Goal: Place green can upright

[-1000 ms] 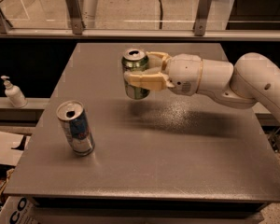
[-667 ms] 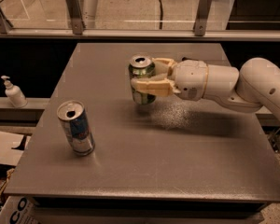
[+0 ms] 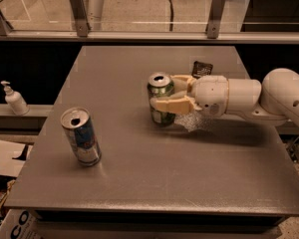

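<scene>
The green can (image 3: 161, 87) stands upright near the middle of the grey table (image 3: 154, 178), its silver top with the pull-tab opening facing up. My gripper (image 3: 170, 92) reaches in from the right and is shut on the can, one cream finger (image 3: 172, 105) across its front and the other behind it. The can's base is at or just above the table surface; I cannot tell if it touches.
A slimmer blue-and-silver can (image 3: 80, 136) stands upright at the front left of the table. A small dark packet (image 3: 202, 68) lies behind the gripper. A soap dispenser (image 3: 14, 99) stands on a ledge to the left. A glass railing runs along the far edge.
My gripper has carried the green can to the right and lower, down toward the table surface. The blue-and-silver can has not moved.
</scene>
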Controlling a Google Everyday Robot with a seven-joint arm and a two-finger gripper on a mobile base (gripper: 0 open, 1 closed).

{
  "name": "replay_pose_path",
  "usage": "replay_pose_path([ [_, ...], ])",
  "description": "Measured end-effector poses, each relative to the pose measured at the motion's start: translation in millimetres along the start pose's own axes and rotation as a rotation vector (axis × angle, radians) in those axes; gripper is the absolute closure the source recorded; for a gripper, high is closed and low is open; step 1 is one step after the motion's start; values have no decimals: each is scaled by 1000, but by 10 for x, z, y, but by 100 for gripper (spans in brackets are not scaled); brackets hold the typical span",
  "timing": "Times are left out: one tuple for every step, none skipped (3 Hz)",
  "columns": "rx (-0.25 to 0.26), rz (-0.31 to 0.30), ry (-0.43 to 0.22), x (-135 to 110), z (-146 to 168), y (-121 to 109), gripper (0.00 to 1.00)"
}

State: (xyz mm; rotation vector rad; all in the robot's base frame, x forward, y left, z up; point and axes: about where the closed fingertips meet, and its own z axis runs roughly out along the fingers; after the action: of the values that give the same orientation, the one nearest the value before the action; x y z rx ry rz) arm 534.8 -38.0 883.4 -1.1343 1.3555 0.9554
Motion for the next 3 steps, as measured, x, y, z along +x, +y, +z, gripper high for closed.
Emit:
replay_pose_path([
  [-5, 29, 23, 113, -31, 7, 83],
  [-5, 29, 23, 92, -33, 6, 59],
  [-5, 30, 23, 92, -33, 6, 36],
])
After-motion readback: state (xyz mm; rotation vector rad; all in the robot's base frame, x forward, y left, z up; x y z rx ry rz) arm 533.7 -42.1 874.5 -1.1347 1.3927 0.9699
